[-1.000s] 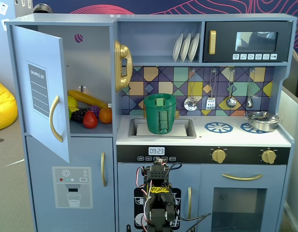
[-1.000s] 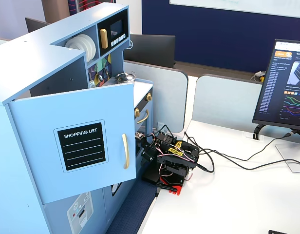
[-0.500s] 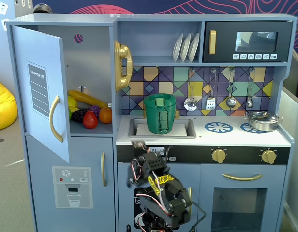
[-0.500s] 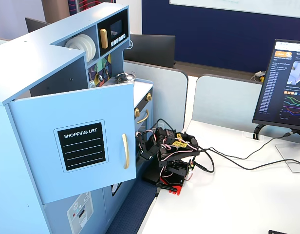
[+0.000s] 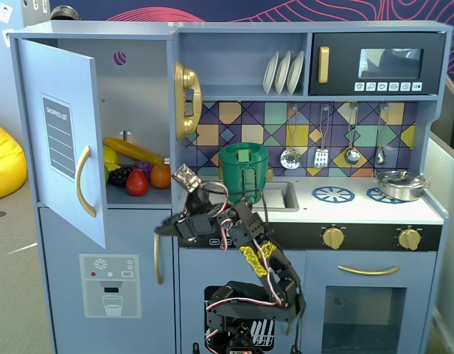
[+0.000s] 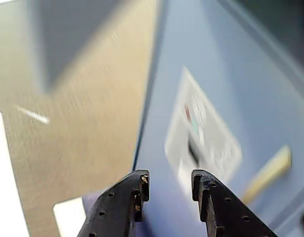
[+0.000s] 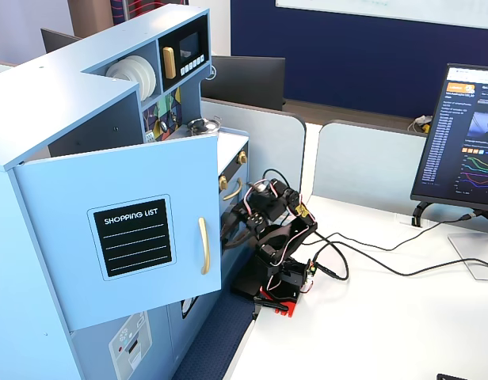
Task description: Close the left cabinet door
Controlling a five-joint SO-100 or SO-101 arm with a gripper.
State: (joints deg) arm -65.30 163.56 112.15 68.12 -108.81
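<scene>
- We are looking at a tall light-blue play kitchen [image 5: 57,295], and the left cabinet door [image 5: 61,140] is standing swung wide open at its upper left in a fixed view, chalkboard face [image 7: 133,237] turned outward, toy fruit [image 5: 137,177] showing on the shelf behind it.
- We are holding the arm [image 5: 242,243] low in front of the kitchen, below the open door and beside the lower door with the dispenser graphic [image 6: 201,143], which is filling the wrist view.
- We are judging that the step in hand is reaching the door: we should be rising and swinging out past its free edge, getting onto the outer face near the curved gold handle [image 5: 82,181], then pushing along the hinge arc, not straight in.
- We are keeping the gripper [image 6: 169,185] empty, its jaws parted by a narrow gap; a flat push with the fingers should be serving better than a pinch.
- We are working from a white desk [image 7: 371,317], with black cables [image 7: 363,257] trailing toward a monitor [image 7: 466,134], so the arm's sweep should be staying clear of them.
</scene>
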